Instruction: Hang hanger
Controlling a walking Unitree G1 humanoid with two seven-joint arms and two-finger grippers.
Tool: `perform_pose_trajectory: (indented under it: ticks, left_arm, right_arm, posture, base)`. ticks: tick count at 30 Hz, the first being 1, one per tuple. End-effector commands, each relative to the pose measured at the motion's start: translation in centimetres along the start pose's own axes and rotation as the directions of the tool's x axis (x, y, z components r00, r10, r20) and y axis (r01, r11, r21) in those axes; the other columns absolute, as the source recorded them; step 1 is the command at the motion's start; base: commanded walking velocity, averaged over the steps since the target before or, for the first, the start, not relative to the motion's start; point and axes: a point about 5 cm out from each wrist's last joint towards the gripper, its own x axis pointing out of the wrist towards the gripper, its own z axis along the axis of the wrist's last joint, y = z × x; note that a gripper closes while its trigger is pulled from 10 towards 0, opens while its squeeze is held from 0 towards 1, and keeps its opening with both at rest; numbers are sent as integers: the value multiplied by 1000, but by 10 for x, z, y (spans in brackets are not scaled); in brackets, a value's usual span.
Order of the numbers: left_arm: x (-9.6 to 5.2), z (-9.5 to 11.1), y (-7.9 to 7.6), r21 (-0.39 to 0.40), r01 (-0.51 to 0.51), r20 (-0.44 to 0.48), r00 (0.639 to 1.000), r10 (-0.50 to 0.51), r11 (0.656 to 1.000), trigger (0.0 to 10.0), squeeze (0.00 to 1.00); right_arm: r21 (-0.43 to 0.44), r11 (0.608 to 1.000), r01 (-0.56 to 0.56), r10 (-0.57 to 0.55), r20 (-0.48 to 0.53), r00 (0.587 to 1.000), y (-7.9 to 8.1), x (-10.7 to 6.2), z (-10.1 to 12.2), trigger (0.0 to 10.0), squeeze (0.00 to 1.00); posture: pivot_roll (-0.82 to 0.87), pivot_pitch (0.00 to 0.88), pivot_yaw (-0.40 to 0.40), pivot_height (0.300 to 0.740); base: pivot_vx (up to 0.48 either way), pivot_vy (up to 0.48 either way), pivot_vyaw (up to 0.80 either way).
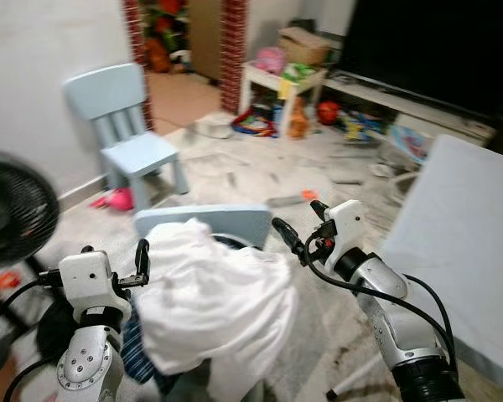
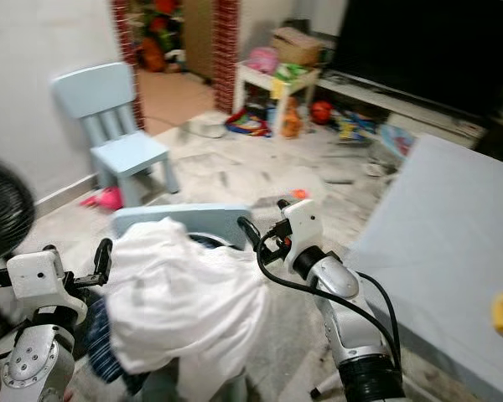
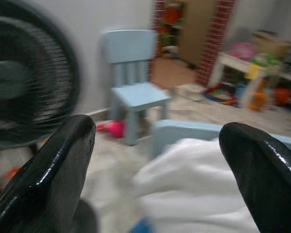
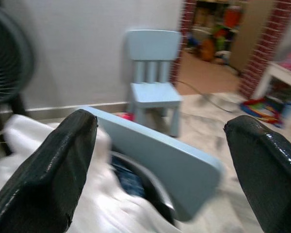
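- Floor of pale marbled tile (image 1: 260, 172) carries everything; a grey table stands along its right side and toys clutter the far end by a small white table (image 1: 281, 84).
- Black fan (image 1: 12, 209) stands at the floor's left edge, with a pale blue child's chair (image 1: 130, 138) beyond it against the wall.
- White garment (image 1: 210, 293) is heaped over a round tub on a second pale blue chair directly before the robot, dark cloth showing beneath its left edge.
- Hanger: I cannot make one out; a dark curved edge under the cloth in the right wrist view is the tub's rim.
- Left gripper (image 1: 141, 261) hovers just beside the garment's left edge, fingers (image 3: 58, 170) spread wide, holding nothing.
- Right gripper (image 1: 298, 239) sits near the chair back's right corner, fingers (image 4: 53, 170) likewise wide apart and empty.
- Handling, as a judgement: the cloth is light, limp and slippery, so it will sag and slide; a hanger would be stiff and light, best taken at the neck below its hook.
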Motion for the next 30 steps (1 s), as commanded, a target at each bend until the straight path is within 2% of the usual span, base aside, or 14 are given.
perform_pose_trajectory:
  ticks: [1, 13, 17, 21, 24, 26, 30]
  left_arm:
    - [2, -3, -2, 3, 10, -21, 1000, -10, 1000, 10000, 0]
    - [6, 1, -2, -11, 38, -11, 999, -38, 999, 10000, 0]
    - [11, -2, -1, -14, 38, -33, 999, -39, 999, 10000, 0]
    - [28, -8, -2, -33, 65, -82, 994, -67, 997, 10000, 0]
    - [32, -8, -4, -50, 81, -85, 993, -85, 996, 10000, 0]
    - [41, -10, -6, -18, 102, -125, 987, -103, 995, 10000, 0]
    - [65, -4, -10, -16, 154, -138, 978, -155, 988, 10000, 0]
  right_arm:
    - [-9, 1000, 7, -8, -8, 1000, -5, -2, 0, 10000, 0]
    - [-15, 1000, 15, -15, -13, 1000, -6, -3, 0, 10000, 0]
    - [-18, 1000, 20, -20, -15, 1000, -6, -5, 0, 10000, 0]
    - [-23, 999, 31, -32, -20, 999, -8, -9, 2, 10000, 0]
    - [-25, 999, 32, -33, -22, 999, -8, -11, 2, 10000, 0]
    - [-31, 999, 27, -28, -29, 999, -8, -16, 4, 10000, 0]
    - [-45, 999, 17, -19, -45, 999, -6, -24, 7, 10000, 0]
  posture:
    - [65, 0, -100, 740]
    - [58, 0, -101, 740]
    - [55, 0, -103, 740]
    - [31, 0, -119, 740]
    - [28, 0, -121, 740]
    - [3, 5, -136, 740]
    - [-27, 25, -136, 740]
  base:
    - [0, 0, 0]
    - [0, 0, 0]
    - [0, 0, 0]
    - [0, 0, 0]
    - [0, 0, 0]
    - [0, 0, 0]
    - [0, 0, 0]
